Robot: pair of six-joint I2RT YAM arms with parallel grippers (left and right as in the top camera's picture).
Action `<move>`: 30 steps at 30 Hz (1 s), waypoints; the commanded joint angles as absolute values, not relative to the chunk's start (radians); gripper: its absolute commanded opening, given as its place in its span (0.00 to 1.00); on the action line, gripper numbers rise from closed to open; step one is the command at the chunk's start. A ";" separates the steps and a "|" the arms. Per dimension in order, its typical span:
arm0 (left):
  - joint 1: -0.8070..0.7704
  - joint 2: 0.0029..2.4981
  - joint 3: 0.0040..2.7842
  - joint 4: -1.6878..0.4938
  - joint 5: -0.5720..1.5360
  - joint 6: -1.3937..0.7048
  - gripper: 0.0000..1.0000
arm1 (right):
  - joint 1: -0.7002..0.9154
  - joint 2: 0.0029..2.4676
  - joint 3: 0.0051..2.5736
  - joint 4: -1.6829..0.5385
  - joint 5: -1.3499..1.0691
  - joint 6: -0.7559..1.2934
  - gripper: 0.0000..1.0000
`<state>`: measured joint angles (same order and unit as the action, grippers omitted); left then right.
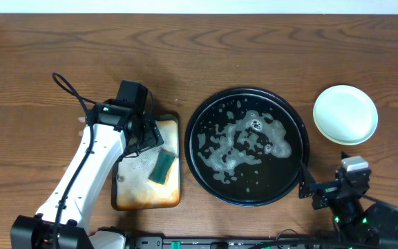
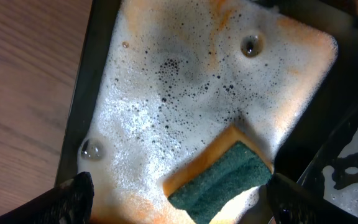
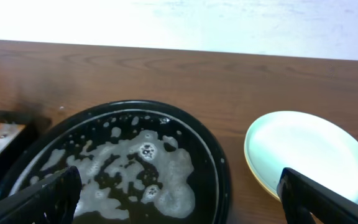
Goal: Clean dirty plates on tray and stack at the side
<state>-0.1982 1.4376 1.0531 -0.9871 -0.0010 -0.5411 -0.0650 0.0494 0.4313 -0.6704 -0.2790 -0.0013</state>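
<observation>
Brown wood-grain counter runs under everything, ending at a pale wall on the far side. Nearest, on the right, the right tool (image 3: pixel 179 180) sits high with its fingers spread wide and nothing between them. Its arm is folded close to its base and aims at the gap between the tray (image 1: pixel 188 146) and the plates (image 1: pixel 345 114). One finger is well above the tray's near-right rim, so a careless swing down could shove the tray and slop foam. On the left, the left arm reaches out from the near edge with its wrist bent down. The left tool (image 2: pixel 180 190), spread and empty, hangs over the sponge (image 2: pixel 222 180) in the rusty-orange tray (image 1: pixel 147 202); lifting crookedly could catch that rim. Mid-counter, the black tray holds only foam. Beyond its far-right side, apart from it, the plates sit stacked, mint on top and a yellow edge beneath. If they are wet, a bump could make them slide.
</observation>
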 commanded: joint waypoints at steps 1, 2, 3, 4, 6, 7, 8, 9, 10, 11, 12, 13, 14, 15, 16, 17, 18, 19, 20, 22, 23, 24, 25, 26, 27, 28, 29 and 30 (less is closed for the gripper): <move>-0.200 1.439 1.048 -0.989 -0.004 -0.527 0.90 | -0.054 0.011 0.369 -0.642 -0.258 -0.017 0.99; -0.200 1.439 1.048 -0.989 -0.004 -0.527 0.90 | -0.052 0.011 0.348 -0.619 -0.259 -0.017 0.99; -0.200 1.439 1.048 -0.989 -0.004 -0.527 0.90 | -0.052 0.007 0.331 -0.599 -0.259 -0.017 0.99; -0.200 1.439 1.048 -0.989 -0.004 -0.527 0.90 | -0.051 0.005 0.296 -0.553 -0.259 -0.016 0.99; -0.200 1.439 1.048 -0.989 -0.004 -0.527 0.90 | -0.051 0.005 0.255 -0.491 -0.259 -0.016 0.99; -0.200 1.439 1.048 -0.989 -0.004 -0.527 0.90 | -0.051 0.005 0.227 -0.449 -0.263 -0.016 0.99; -0.200 1.439 1.048 -0.989 -0.004 -0.527 0.90 | -0.051 0.005 0.198 -0.410 -0.268 -0.016 0.99; -0.200 1.439 1.048 -0.989 -0.004 -0.527 0.90 | -0.050 0.005 0.191 -0.400 -0.269 -0.016 0.99; -0.200 1.439 1.048 -0.989 -0.004 -0.527 0.90 | -0.049 0.005 0.171 -0.374 -0.270 -0.016 0.99; -0.200 1.439 1.048 -0.989 -0.004 -0.527 0.90 | -0.044 0.005 0.146 -0.334 -0.270 -0.016 0.99; -0.200 1.438 1.048 -0.989 -0.004 -0.527 0.90 | -0.042 0.005 0.136 -0.318 -0.270 -0.016 0.99; -0.200 1.439 1.048 -0.989 -0.004 -0.527 0.90 | -0.036 0.005 0.117 -0.283 -0.270 -0.016 0.99; -0.200 1.439 1.048 -0.989 -0.004 -0.528 0.90 | -0.028 0.005 0.096 -0.245 -0.270 -0.016 0.99; -0.200 1.439 1.048 -0.989 -0.004 -0.527 0.90 | -0.023 0.005 0.081 -0.218 -0.270 -0.016 0.99; -0.200 1.439 1.048 -0.989 -0.004 -0.527 0.90 | -0.017 0.005 0.060 -0.180 -0.270 -0.016 0.99; -0.200 1.439 1.048 -0.989 -0.004 -0.527 0.90 | -0.013 0.005 0.047 -0.152 -0.270 -0.016 0.99; -0.200 1.439 1.048 -0.989 -0.004 -0.527 0.90 | -0.010 0.005 0.036 -0.117 -0.270 -0.016 0.99; -0.200 1.439 1.048 -0.989 -0.004 -0.527 0.90 | -0.010 0.005 0.027 -0.093 -0.270 -0.016 0.99; -0.200 1.439 1.048 -0.989 -0.004 -0.527 0.90 | -0.010 0.005 0.018 -0.076 -0.270 -0.016 0.99; -0.200 1.439 1.048 -0.989 -0.004 -0.527 0.90 | -0.010 0.005 0.005 -0.044 -0.269 -0.017 0.99; -0.200 1.438 1.048 -0.989 -0.004 -0.527 0.90 | -0.009 0.005 0.005 -0.044 -0.269 -0.017 0.99; -0.200 1.439 1.048 -0.989 -0.004 -0.527 0.90 | -0.006 0.005 0.005 -0.046 -0.269 -0.017 0.99; -0.200 1.439 1.048 -0.989 -0.004 -0.527 0.90 | -0.001 0.005 0.005 -0.046 -0.269 -0.017 0.99; -0.200 1.439 1.048 -0.989 -0.004 -0.527 0.90 | 0.002 0.005 0.005 -0.046 -0.269 -0.016 0.99; -0.200 1.439 1.048 -0.989 -0.004 -0.527 0.90 | 0.005 0.005 0.005 -0.047 -0.269 -0.016 0.99; -0.200 1.439 1.048 -0.989 -0.004 -0.527 0.90 | 0.007 0.005 0.005 -0.047 -0.269 -0.016 0.99; -0.200 1.439 1.048 -0.989 -0.004 -0.527 0.90 | 0.008 0.005 0.005 -0.047 -0.269 -0.016 0.99; -0.200 1.439 1.048 -0.989 -0.004 -0.527 0.90 | 0.008 0.005 0.005 -0.048 -0.269 -0.016 0.99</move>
<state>-0.1982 1.4376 1.0531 -0.9867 -0.0017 -0.5411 -0.0032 0.0116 0.0101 -0.0494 -0.2726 -0.0093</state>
